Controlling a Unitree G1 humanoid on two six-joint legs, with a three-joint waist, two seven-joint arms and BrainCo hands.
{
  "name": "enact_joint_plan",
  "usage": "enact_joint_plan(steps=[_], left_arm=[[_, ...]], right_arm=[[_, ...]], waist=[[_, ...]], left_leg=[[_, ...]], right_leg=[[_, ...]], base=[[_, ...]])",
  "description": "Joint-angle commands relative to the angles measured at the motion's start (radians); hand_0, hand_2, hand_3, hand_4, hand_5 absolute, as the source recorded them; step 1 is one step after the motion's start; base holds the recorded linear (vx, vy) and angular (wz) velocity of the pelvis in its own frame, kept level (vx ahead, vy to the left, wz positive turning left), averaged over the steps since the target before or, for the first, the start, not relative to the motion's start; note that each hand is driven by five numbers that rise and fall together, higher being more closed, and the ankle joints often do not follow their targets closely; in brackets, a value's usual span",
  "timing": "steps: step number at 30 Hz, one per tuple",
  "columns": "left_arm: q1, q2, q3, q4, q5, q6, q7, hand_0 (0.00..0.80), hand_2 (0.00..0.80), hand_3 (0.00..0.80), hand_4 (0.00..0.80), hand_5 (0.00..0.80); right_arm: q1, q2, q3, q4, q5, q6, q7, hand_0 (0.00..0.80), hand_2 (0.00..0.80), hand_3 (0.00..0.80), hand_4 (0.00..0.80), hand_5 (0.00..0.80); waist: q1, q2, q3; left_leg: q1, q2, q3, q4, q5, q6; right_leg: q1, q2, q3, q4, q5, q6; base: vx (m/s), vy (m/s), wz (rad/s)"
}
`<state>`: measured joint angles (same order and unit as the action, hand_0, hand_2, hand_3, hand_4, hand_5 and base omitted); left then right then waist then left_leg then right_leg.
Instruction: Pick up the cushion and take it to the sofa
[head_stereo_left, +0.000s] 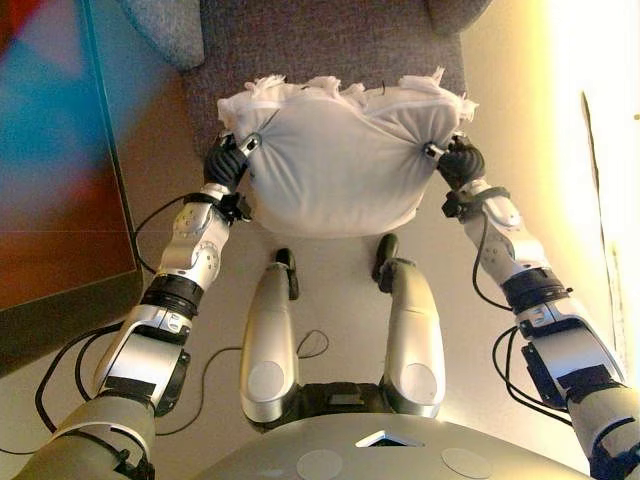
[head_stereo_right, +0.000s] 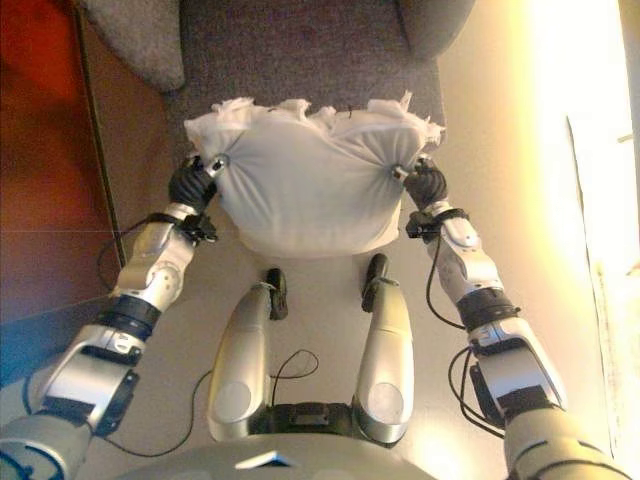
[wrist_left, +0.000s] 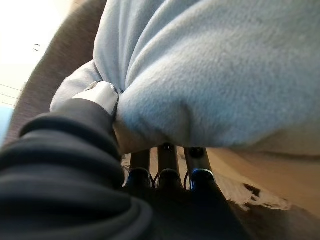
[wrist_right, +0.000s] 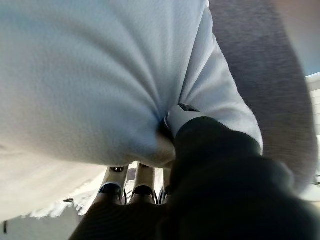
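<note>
White fringed cushion (head_stereo_left: 335, 165), puckered at both gripped sides.

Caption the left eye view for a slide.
Both hands, left and right, pinch a white cushion at its sides, above a grey armchair seat.

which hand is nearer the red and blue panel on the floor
Left. The left hand grips the cushion on the side toward the red and blue panel; the right hand grips the opposite side, farther away.

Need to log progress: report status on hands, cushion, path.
Left hand and right hand both pinching the white cushion. Cushion held up, just over grey armchair seat edge. Nothing in the way.
</note>
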<state>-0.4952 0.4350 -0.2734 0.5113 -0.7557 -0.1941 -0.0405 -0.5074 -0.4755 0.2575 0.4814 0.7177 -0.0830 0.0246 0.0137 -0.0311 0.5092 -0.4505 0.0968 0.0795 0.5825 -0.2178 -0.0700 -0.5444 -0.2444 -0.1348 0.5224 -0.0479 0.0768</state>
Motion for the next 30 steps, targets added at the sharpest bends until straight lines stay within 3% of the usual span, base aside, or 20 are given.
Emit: enact_joint_plan(steps=[1, 5, 10, 12, 15, 17, 19, 20, 26, 30], left_arm=[[0.068, -0.074, -0.013, -0.149, 0.04, -0.075, 0.012, 0.8, 0.8, 0.8, 0.8, 0.8], [0.152, -0.098, 0.017, -0.199, 0.082, -0.062, 0.032, 0.8, 0.8, 0.8, 0.8, 0.8], [0.235, -0.118, 0.051, -0.242, 0.085, -0.035, 0.037, 0.8, 0.8, 0.8, 0.8, 0.8], [0.262, -0.123, 0.068, -0.247, 0.068, -0.011, 0.021, 0.8, 0.8, 0.8, 0.8, 0.8], [0.305, -0.13, 0.085, -0.236, 0.065, -0.001, -0.006, 0.8, 0.8, 0.8, 0.8, 0.8], [0.321, -0.13, 0.093, -0.233, 0.057, 0.003, -0.018, 0.8, 0.8, 0.8, 0.8, 0.8], [0.339, -0.123, 0.107, -0.233, 0.056, 0.006, -0.014, 0.8, 0.8, 0.8, 0.8, 0.8], [0.34, -0.119, 0.111, -0.232, 0.055, 0.009, -0.014, 0.8, 0.8, 0.8, 0.8, 0.8], [0.31, -0.11, 0.114, -0.202, 0.087, 0.045, -0.016, 0.8, 0.8, 0.8, 0.8, 0.8], [0.253, -0.085, 0.106, -0.158, 0.087, 0.071, -0.01, 0.8, 0.8, 0.8, 0.8, 0.8]], right_arm=[[0.088, 0.055, -0.033, -0.154, -0.067, -0.116, -0.025, 0.8, 0.8, 0.8, 0.8, 0.8], [0.188, 0.088, -0.048, -0.214, -0.075, -0.086, -0.026, 0.8, 0.8, 0.8, 0.8, 0.8], [0.268, 0.106, -0.039, -0.244, -0.13, -0.038, 0.0, 0.8, 0.8, 0.8, 0.8, 0.8], [0.296, 0.113, -0.036, -0.247, -0.127, -0.031, -0.011, 0.8, 0.8, 0.8, 0.8, 0.8], [0.335, 0.121, -0.048, -0.251, -0.115, -0.026, 0.0, 0.8, 0.8, 0.8, 0.8, 0.8], [0.351, 0.122, -0.053, -0.255, -0.106, -0.018, 0.009, 0.8, 0.8, 0.8, 0.8, 0.8], [0.361, 0.129, -0.051, -0.258, -0.097, 0.004, 0.034, 0.8, 0.8, 0.8, 0.8, 0.8], [0.366, 0.127, -0.053, -0.259, -0.09, 0.009, 0.046, 0.8, 0.8, 0.8, 0.8, 0.8], [0.351, 0.135, -0.066, -0.22, -0.07, 0.017, 0.075, 0.8, 0.8, 0.8, 0.8, 0.8], [0.304, 0.139, -0.067, -0.172, -0.063, 0.026, 0.072, 0.8, 0.8, 0.8, 0.8, 0.8]], waist=[[0.013, -0.004, -0.21], [0.015, -0.009, -0.28], [0.018, -0.009, -0.362], [0.016, -0.009, -0.386], [0.002, -0.006, -0.418], [-0.002, 0.0, -0.432], [-0.005, 0.006, -0.45], [-0.008, 0.007, -0.457], [-0.018, 0.005, -0.486], [-0.015, 0.003, -0.483]], left_leg=[[0.035, -0.005, -0.063, -0.181, 0.179, 0.012], [0.167, 0.008, -0.071, -0.291, 0.22, 0.001], [0.284, 0.021, -0.087, -0.351, 0.254, -0.014], [0.316, 0.017, -0.061, -0.347, 0.244, -0.014], [0.372, -0.025, -0.025, -0.382, 0.207, 0.003], [0.403, -0.044, -0.022, -0.428, 0.201, 0.016], [0.44, -0.063, -0.046, -0.486, 0.201, 0.035], [0.453, -0.065, -0.031, -0.499, 0.201, 0.038], [0.502, -0.083, 0.011, -0.547, 0.193, 0.06], [0.49, -0.129, 0.008, -0.512, 0.161, 0.112]], right_leg=[[0.144, -0.014, -0.02, -0.141, 0.041, 0.033], [0.297, 0.036, -0.041, -0.264, 0.052, 0.019], [0.446, 0.092, -0.027, -0.359, 0.04, -0.011], [0.487, 0.098, -0.031, -0.37, 0.03, -0.019], [0.528, 0.105, -0.024, -0.388, 0.028, -0.017], [0.542, 0.108, -0.013, -0.401, 0.028, -0.013], [0.555, 0.112, 0.016, -0.414, 0.032, -0.003], [0.563, 0.113, 0.022, -0.423, 0.035, -0.001], [0.585, 0.09, 0.026, -0.451, 0.062, 0.027], [0.515, 0.004, 0.066, -0.252, 0.152, 0.05]], base=[[0.146, -0.133, 0.05], [0.196, -0.143, 0.01], [0.254, -0.079, -0.12], [0.189, -0.037, -0.07], [0.117, 0.032, -0.01], [0.087, 0.092, -0.03], [0.07, 0.125, -0.11], [0.046, 0.14, -0.29], [-0.008, 0.175, -0.17], [-0.065, 0.264, -0.05]])
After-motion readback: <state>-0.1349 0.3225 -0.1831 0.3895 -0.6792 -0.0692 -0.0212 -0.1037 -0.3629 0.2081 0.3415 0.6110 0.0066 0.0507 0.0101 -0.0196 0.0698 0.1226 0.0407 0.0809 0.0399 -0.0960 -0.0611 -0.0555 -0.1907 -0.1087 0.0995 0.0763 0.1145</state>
